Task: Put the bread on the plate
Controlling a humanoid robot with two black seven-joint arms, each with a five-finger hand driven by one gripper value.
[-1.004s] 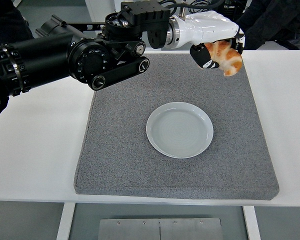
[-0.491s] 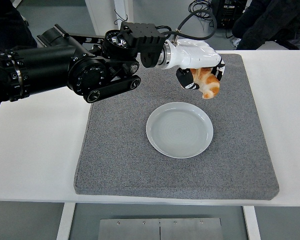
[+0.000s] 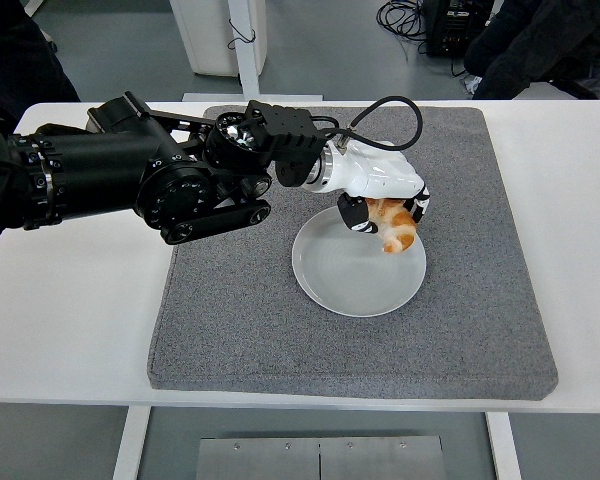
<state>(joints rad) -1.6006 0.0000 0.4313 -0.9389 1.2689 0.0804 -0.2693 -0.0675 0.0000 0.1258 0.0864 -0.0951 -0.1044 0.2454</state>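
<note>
Since the earlier frames, left arm has swung down from the upper right of the frame toward centre. Grey mat covers the white table; the plate sits mid-frame. Left hand grips the bread over the plate's upper right rim, apparently just above it. Shift the bread toward the plate's centre, lower until contact, then release the fingers.
</note>
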